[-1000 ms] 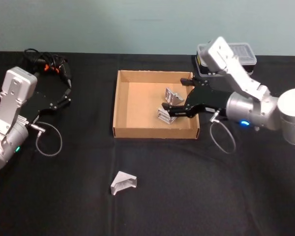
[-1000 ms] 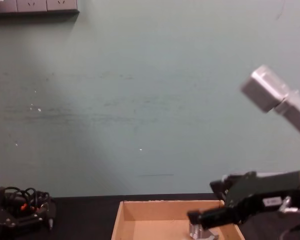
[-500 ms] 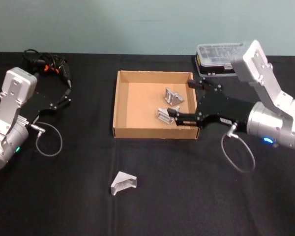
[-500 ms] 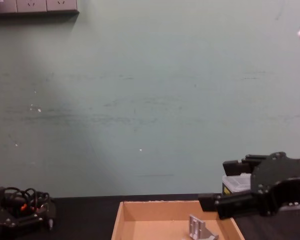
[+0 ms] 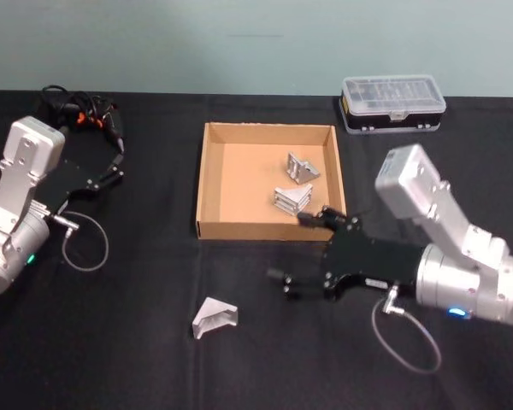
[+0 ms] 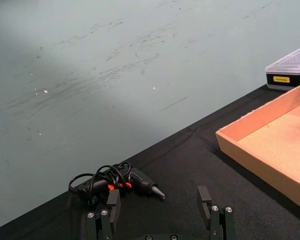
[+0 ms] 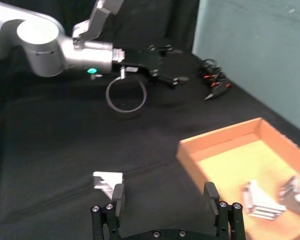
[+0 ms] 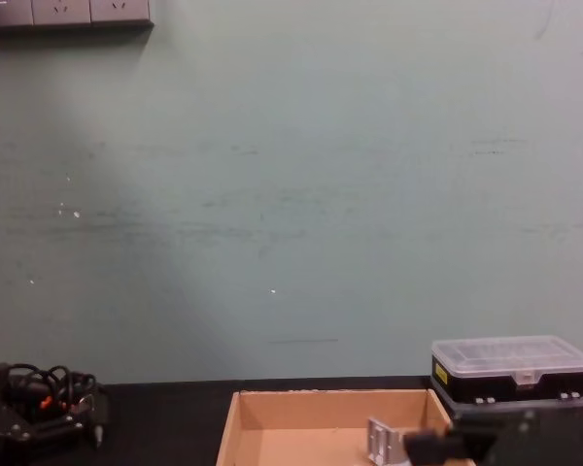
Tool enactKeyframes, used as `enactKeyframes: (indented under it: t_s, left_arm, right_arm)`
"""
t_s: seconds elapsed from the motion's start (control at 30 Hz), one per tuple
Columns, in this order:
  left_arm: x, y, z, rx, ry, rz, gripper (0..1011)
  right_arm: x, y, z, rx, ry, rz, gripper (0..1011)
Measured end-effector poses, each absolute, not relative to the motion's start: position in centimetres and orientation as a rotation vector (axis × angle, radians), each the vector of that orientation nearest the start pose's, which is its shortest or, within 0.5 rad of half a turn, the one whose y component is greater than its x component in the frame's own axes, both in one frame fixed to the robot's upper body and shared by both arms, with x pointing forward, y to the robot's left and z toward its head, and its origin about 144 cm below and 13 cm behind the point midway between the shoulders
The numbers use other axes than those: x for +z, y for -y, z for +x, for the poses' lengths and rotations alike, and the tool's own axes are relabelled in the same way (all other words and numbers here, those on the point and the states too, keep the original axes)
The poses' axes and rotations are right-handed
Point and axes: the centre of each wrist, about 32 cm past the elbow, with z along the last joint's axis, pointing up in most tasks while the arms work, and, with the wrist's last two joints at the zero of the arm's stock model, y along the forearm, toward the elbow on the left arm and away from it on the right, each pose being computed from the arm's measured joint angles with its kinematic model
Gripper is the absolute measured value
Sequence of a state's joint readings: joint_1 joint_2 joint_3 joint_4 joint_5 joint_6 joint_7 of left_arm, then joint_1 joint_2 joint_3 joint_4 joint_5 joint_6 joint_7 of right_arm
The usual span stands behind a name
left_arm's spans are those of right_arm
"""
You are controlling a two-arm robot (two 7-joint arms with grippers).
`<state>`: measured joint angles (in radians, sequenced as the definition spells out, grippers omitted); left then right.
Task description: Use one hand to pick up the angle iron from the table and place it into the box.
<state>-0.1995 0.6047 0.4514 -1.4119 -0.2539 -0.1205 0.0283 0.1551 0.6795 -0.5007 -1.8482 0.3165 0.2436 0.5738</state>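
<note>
My left tool [image 5: 114,161] sits parked at 9 o'clock, open. The loose angle iron [image 5: 215,318] lies on the tabletop [image 5: 111,359] at 6 o'clock from the cardboard box [image 5: 207,179]. My right tool [image 5: 295,249], open and empty, is nearer; the iron lies at its 8 o'clock.

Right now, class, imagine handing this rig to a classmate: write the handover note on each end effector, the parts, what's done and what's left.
Right end effector: open, empty, over the table in front of the box.
Left end effector: open, parked at far left.
Done: rear angle iron and front angle iron lie in the box.
Left: third angle iron lies on the table, nearer the robot; pick it up and box it.
</note>
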Motion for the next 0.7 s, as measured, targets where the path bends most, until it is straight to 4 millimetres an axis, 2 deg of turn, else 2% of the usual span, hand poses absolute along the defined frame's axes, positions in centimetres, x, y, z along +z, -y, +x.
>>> enactKeyframes:
  t_s: [0.7]
  left_arm:
    - [114.0,-31.0,48.9,1.248,0.285,0.304,1000]
  right_arm:
    - [118.6,20.3,44.4,-0.357,0.091,-0.476,1002]
